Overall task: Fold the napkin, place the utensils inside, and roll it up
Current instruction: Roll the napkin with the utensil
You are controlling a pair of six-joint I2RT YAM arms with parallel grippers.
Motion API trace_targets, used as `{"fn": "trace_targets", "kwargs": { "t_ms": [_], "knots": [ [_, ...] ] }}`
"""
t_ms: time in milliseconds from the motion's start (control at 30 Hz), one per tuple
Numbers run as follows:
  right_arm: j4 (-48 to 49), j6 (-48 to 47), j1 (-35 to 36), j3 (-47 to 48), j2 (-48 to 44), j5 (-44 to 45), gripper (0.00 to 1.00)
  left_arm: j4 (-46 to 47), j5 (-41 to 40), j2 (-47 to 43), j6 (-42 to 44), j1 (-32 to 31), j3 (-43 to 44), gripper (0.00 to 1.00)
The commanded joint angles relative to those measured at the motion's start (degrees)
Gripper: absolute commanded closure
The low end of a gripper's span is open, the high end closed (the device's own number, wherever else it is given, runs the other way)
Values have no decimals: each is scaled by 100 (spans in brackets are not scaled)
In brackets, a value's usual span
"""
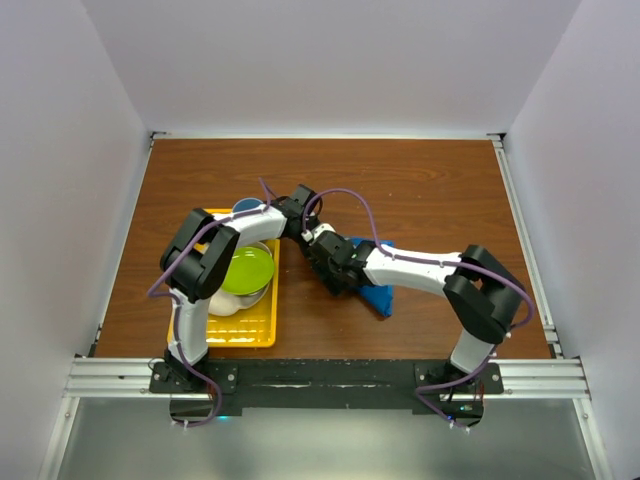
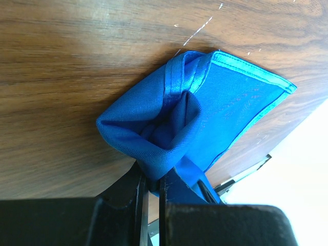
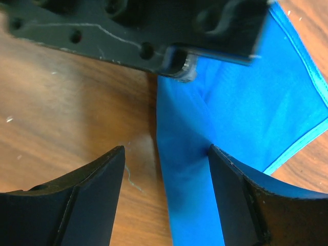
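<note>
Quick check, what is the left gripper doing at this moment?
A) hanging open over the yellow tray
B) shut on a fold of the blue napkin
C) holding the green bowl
B: in the left wrist view the left gripper is closed on a bunched fold of the napkin.

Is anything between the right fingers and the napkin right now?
Nothing visible. The open right fingers straddle the napkin edge on the table; the left fingers pinch it just beyond.
</note>
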Motion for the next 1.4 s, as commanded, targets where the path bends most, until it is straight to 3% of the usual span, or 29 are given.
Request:
{"fn": "trace_targets", "kwargs": {
  "t_ms": [0,133,167,233,333,533,600,633,667,733,767,933,1167,1367],
  "knots": [
    [161,377,112,130,168,618,32,-536,-148,-56,-61,-24,-71,100],
    [47,808,148,25,336,978,41,-545,-104,-83,-105,-6,-124,100],
    [29,922,148,-36,328,1100,45,-545,-113,-109,-97,-15,-124,100],
    [73,1160,148,-238,293,1189,63,-554,-104,-135,-97,12,-142,100],
    [64,1459,131,-405,284,1409,69,-571,-95,-197,-62,38,-159,100],
    [55,1565,-71,-344,302,1025,96,-422,-16,-372,140,64,-107,100],
    [238,1495,-133,-423,153,760,100,-143,-42,-521,394,99,-142,98],
    [309,1468,-168,-528,74,341,100,-2,-51,-592,465,117,-194,91],
    [441,1381,-299,-599,-93,-11,100,157,-60,-801,535,161,-256,78],
    [732,1249,-484,-739,-208,-635,100,570,-156,-1013,729,187,-405,64],
    [941,1196,-746,-792,-278,-1369,100,676,-191,-1154,912,222,-371,56],
    [1224,1152,-1433,-890,-323,-3114,100,536,-446,-1435,1414,231,-142,51],
    [2154,1695,-2953,-934,168,-6337,100,843,-439,-1788,1591,214,-326,51],
    [1402,1372,-3569,-416,1152,-7256,100,1353,53,-1569,1407,161,-370,54]
  ]
}}
